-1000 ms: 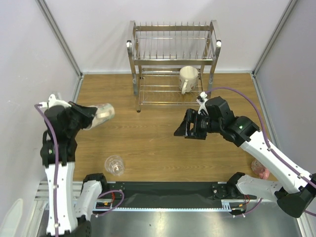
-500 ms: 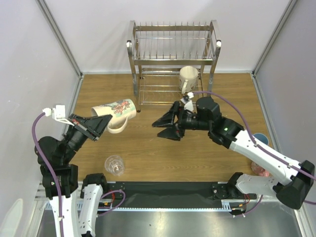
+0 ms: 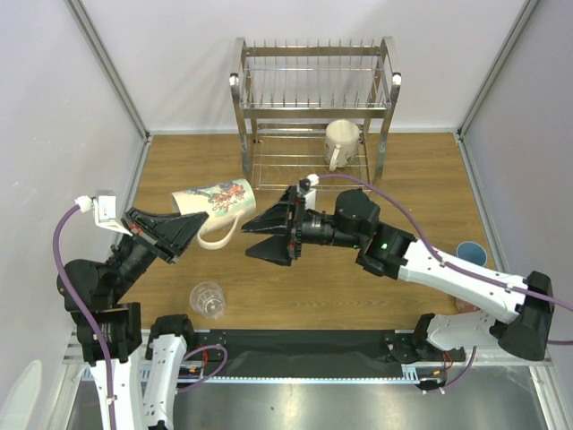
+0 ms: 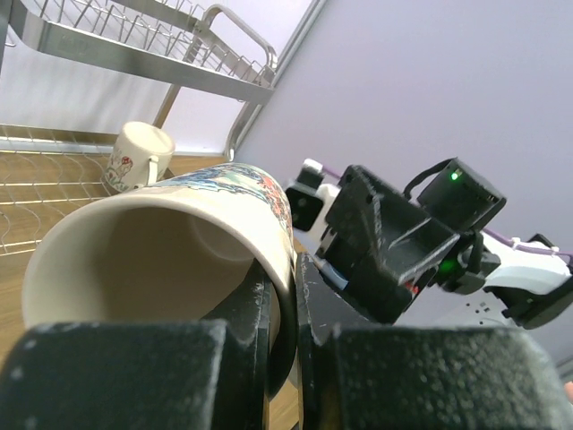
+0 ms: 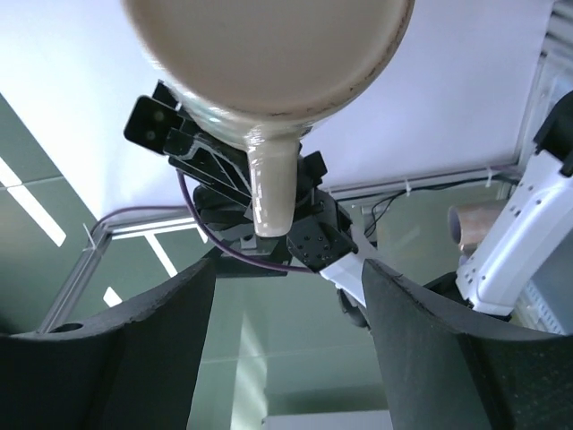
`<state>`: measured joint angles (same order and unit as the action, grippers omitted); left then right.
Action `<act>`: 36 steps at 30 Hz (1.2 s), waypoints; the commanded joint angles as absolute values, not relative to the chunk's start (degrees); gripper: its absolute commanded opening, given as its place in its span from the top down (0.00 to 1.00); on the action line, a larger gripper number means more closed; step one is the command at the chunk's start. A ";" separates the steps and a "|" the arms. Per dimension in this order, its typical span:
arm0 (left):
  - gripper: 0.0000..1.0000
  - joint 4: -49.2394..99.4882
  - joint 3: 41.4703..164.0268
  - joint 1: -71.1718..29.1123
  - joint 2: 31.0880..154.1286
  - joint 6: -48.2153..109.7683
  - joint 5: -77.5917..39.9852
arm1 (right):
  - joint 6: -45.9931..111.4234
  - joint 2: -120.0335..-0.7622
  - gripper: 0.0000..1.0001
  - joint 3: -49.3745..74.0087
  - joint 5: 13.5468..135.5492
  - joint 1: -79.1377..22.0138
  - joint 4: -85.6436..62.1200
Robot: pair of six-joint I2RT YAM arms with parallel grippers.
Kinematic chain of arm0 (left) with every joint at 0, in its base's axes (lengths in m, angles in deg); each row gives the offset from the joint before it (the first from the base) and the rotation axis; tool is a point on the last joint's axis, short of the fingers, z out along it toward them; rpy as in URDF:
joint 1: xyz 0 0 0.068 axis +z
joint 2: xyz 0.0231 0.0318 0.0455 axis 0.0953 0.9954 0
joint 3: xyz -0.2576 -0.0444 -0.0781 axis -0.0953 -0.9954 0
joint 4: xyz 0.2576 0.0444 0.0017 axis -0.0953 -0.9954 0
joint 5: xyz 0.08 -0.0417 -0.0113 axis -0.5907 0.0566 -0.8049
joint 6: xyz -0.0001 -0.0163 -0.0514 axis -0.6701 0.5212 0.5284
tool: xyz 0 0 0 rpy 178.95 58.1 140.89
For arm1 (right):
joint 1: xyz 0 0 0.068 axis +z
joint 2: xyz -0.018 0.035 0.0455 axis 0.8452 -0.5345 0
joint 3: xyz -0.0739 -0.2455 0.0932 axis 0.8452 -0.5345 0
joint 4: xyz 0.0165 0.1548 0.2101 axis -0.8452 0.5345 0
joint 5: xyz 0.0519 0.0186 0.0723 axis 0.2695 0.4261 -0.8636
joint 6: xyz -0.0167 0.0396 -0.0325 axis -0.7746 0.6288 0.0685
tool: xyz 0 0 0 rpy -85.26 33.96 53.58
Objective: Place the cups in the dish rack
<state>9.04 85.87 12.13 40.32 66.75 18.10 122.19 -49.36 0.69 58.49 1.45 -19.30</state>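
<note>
Hanging sideways over the table (image 3: 313, 278), the taller cream mug (image 3: 215, 199) is pinched at its rim by the left end effector (image 3: 183, 226); the right end effector (image 3: 260, 240) is spread wide, empty, near its base.

Mug (image 3: 215, 199) directly before right gripper (image 3: 254, 241)

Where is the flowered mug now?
Top view: the flowered mug is left of centre, tipped sideways, its rim pinched by the left fingers, the open right fingers just beside it.
</note>
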 commanded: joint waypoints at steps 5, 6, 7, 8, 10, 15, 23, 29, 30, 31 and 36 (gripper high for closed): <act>1.00 19.68 88.15 11.97 40.49 70.26 17.50 | 127.24 -55.59 0.28 4.88 60.74 6.38 -29.32; 1.00 19.77 88.23 11.80 40.49 70.44 17.50 | 127.41 -56.04 0.28 5.41 60.74 6.56 -30.10; 1.00 19.68 88.32 11.88 40.41 70.61 17.50 | 127.41 -56.48 0.28 5.67 60.83 6.82 -30.46; 1.00 19.59 88.32 11.89 40.23 70.70 17.58 | 127.50 -56.75 0.28 5.94 60.92 7.17 -30.81; 1.00 18.90 88.50 11.89 39.97 70.35 17.58 | 127.50 -57.71 0.29 6.55 61.27 7.44 -32.22; 1.00 18.71 88.15 11.89 39.00 71.14 17.67 | 126.97 -59.12 0.32 8.92 61.53 7.88 -31.00; 1.00 18.36 87.62 11.89 38.30 71.23 16.97 | 128.12 -61.40 0.53 10.77 65.49 9.28 -31.34; 1.00 18.28 87.09 11.89 37.68 71.58 16.71 | 128.99 -63.60 0.51 12.27 66.98 10.34 -32.22; 1.00 18.19 87.01 11.97 37.59 71.58 16.62 | 129.00 -64.04 0.51 12.88 67.77 10.43 -32.31; 1.00 17.84 87.01 11.89 37.51 71.41 16.27 | 128.74 -64.22 0.52 12.97 68.30 10.69 -32.40; 1.00 16.34 87.00 11.89 36.45 71.40 15.30 | 128.56 -64.31 0.56 12.80 72.87 11.66 -31.00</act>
